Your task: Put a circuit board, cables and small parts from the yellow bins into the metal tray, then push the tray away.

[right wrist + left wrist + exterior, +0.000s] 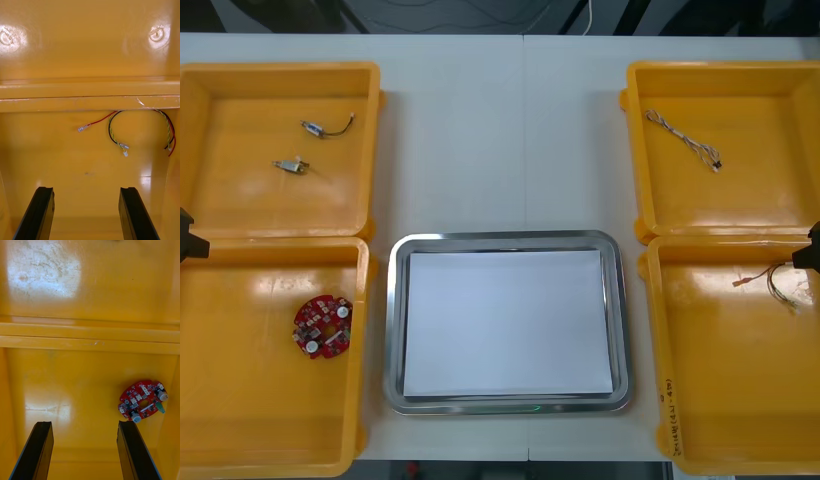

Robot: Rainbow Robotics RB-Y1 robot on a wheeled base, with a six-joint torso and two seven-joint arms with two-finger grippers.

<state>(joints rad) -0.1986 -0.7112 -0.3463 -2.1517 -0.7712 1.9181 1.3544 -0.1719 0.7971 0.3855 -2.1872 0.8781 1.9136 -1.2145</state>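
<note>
L/R jaws apart above bins (240, 400)

In the front view, the side edges cut off all but a black corner of the left gripper (188, 240) and of the right gripper (810, 252). We cannot tell the kind of the small metal parts (310, 127); they are too small.

The right hand (86, 192) hangs spread over a yellow bin (90, 93), gripping nothing. Just ahead, a red and yellow cable (110, 129) lies beside the bin's wall.
</note>
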